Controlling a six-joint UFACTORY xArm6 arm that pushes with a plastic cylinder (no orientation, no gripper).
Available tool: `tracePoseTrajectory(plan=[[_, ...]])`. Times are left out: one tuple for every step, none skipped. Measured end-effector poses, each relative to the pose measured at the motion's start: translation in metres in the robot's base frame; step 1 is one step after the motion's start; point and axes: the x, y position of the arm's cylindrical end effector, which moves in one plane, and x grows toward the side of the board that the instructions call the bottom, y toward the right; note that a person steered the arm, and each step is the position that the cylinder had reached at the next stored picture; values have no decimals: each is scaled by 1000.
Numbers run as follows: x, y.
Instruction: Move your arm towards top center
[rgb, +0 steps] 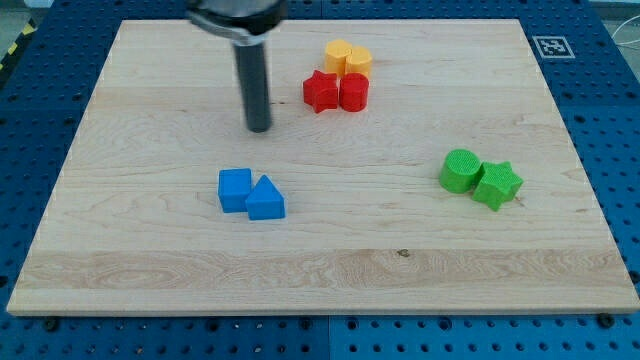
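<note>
My dark rod comes down from the view's top, and my tip (259, 128) rests on the wooden board (150, 260), left of centre in the upper half. To its right lie a red star (320, 91) and a red cylinder (353, 92), touching. Just above them sit a yellow heart (338, 56) and a yellow hexagon (357, 60), touching. Below my tip lie a blue cube (235, 189) and a blue triangular block (265, 199), touching. At the view's right lie a green cylinder (460, 170) and a green star (497, 184), touching.
The board lies on a blue perforated table (610, 130). A black-and-white marker tag (550, 45) sits just off the board's top right corner.
</note>
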Motion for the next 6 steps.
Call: tracePoseTrajectory(plan=[[-21, -53], [-75, -64], [-120, -46], [-133, 1], [-143, 48], [-143, 97]])
